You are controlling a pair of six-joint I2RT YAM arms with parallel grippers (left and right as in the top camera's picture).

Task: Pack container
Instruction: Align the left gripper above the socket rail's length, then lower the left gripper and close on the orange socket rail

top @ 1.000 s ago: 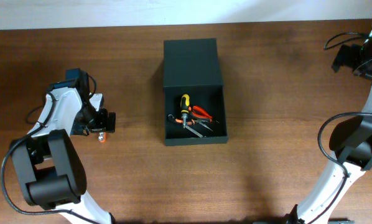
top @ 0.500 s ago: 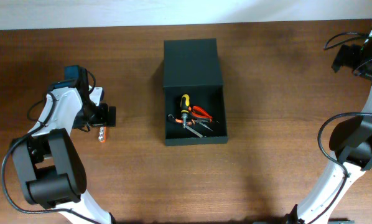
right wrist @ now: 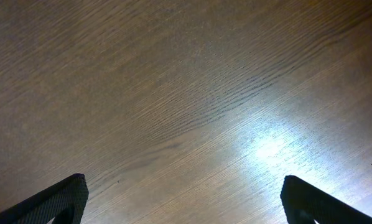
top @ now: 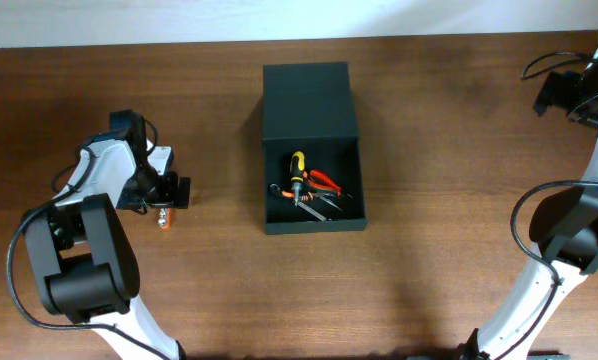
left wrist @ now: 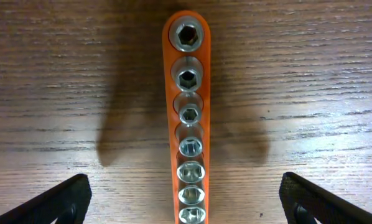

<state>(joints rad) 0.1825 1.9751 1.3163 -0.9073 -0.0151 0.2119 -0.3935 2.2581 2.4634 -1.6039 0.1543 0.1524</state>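
Left pincer point(left wrist: 186, 202) wide apart over the orange socket rail point(left wrist: 190, 93), right pincer point(right wrist: 185, 202) apart and empty, container point(top: 310, 100) open mid-bench, well apart from the rail: an off-centre close could twist the narrow rail or shed sockets.

- The table point(top: 429, 150) was warm brown, streaked all over with darker wood grain. In the right wrist view a pale patch of glare lay across it.
- The container point(top: 310, 100) was a plain matte green-black, lid and walls alike.
- The screwdriver point(top: 297, 165) had a yellow handle with black on it.
- The pliers point(top: 325, 181) had orange-red handles.
- The socket strip point(left wrist: 190, 143) was bright orange; its sockets point(left wrist: 190, 35) were shiny silver with dark centres.
- The left arm point(top: 94, 175) and the right arm point(top: 539, 280) were white with black joints and black cables.
- The left gripper point(left wrist: 185, 180) and the right gripper point(right wrist: 185, 180) had black fingers.
- The band point(top: 279, 18) beyond the table's far edge was white.
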